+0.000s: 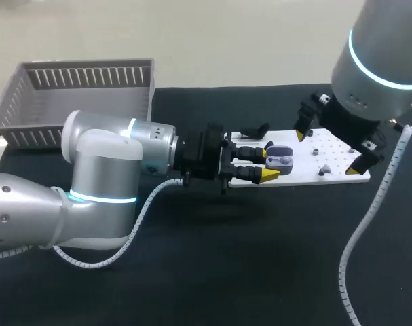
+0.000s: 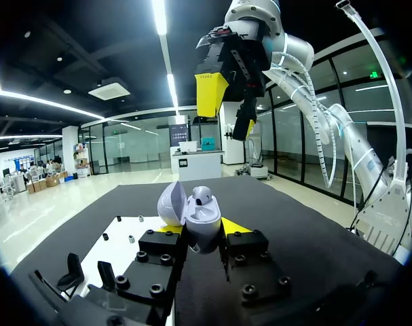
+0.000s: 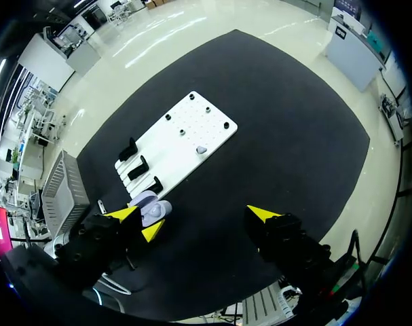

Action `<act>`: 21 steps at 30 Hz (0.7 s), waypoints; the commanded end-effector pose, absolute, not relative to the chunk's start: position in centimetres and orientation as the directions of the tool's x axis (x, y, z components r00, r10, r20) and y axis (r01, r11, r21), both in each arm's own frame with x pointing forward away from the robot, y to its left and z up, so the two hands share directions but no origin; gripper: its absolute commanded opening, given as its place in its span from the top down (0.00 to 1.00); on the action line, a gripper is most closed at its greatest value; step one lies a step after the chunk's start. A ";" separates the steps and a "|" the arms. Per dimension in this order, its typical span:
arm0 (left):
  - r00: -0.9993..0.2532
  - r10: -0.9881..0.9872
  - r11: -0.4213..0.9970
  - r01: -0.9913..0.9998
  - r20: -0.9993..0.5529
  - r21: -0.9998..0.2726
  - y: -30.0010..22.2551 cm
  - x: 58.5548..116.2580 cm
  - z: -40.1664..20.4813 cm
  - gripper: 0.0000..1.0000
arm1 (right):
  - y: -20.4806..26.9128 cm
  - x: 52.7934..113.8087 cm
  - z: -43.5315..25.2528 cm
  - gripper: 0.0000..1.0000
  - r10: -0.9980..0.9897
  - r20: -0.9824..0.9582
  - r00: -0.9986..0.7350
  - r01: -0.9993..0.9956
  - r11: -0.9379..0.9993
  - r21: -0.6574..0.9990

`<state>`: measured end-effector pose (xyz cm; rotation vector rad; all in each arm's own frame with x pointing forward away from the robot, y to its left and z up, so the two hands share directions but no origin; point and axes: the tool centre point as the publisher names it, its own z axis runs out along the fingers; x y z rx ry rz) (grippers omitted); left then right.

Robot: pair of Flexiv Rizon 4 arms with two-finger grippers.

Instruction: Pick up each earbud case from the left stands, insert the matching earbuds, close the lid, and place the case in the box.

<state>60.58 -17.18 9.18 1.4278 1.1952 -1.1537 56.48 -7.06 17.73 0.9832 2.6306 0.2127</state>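
An open light-grey earbud case (image 2: 200, 224) sits between the fingers of my left gripper (image 2: 202, 232), which is shut on it, lid (image 2: 172, 204) tipped up beside it. An earbud seems seated inside. In the head view the case (image 1: 281, 160) hangs over the near end of the white board (image 1: 341, 178), held by my left gripper (image 1: 268, 161). My right gripper (image 1: 328, 153) hovers above the board, wide open and holding nothing. From the right wrist, that gripper (image 3: 193, 214) looks down on the case (image 3: 151, 207). A loose earbud (image 3: 201, 149) lies on the board (image 3: 212, 129).
A grey slatted basket (image 1: 83, 75) stands at the table's far left. Black stands (image 3: 138, 166) rise from the board's end nearest the left arm. The right arm's white cable (image 1: 368, 231) hangs down over the black mat.
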 end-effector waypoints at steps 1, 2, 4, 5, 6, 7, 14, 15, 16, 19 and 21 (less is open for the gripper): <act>0.093 0.130 -0.103 0.991 -0.987 0.080 -17.2 60.4 9.1 1.00 | -7.3 56.3 17.5 0.00 0.661 -0.251 -0.708 0.602 0.749 0.275; 0.093 0.130 -0.103 0.991 -0.987 0.080 -17.2 60.4 9.1 1.00 | -7.3 56.3 17.5 0.00 0.661 -0.251 -0.708 0.602 0.749 0.275; 0.093 0.130 -0.103 0.991 -0.987 0.080 -17.2 60.4 9.1 1.00 | -7.3 56.3 17.5 0.00 0.661 -0.251 -0.708 0.602 0.749 0.275; 0.093 0.130 -0.103 0.991 -0.987 0.080 -17.2 60.4 9.1 1.00 | -7.3 56.3 17.5 0.00 0.661 -0.251 -0.708 0.602 0.749 0.275; 0.093 0.130 -0.103 0.991 -0.987 0.080 -17.2 60.4 9.1 1.00 | -7.3 56.3 17.5 0.00 0.661 -0.251 -0.708 0.602 0.749 0.275; 0.093 0.130 -0.103 0.991 -0.987 0.080 -17.2 60.4 9.1 1.00 | -7.3 56.3 17.5 0.00 0.661 -0.251 -0.708 0.602 0.749 0.275; 0.093 0.130 -0.103 0.991 -0.987 0.080 -17.2 60.4 9.1 1.00 | -9.3 57.1 16.9 0.00 0.524 -0.301 -0.797 0.463 0.849 0.252; 0.093 0.130 -0.103 0.991 -0.987 0.080 -17.2 60.4 9.1 1.00 | -9.7 57.2 16.7 0.00 0.510 -0.296 -0.807 0.445 0.856 0.263; 0.093 0.130 -0.103 0.991 -0.987 0.080 -17.2 60.4 9.1 1.00 | -10.1 57.2 16.5 0.00 0.479 -0.295 -0.826 0.410 0.872 0.268; 0.093 0.130 -0.103 0.991 -0.987 0.080 -17.2 60.4 9.1 1.00 | -11.2 57.3 15.7 0.00 0.433 -0.283 -0.856 0.355 0.889 0.289; 0.093 0.130 -0.103 0.991 -0.987 0.080 -17.2 60.4 9.1 1.00 | -11.7 57.2 15.2 0.00 0.411 -0.269 -0.871 0.331 0.896 0.296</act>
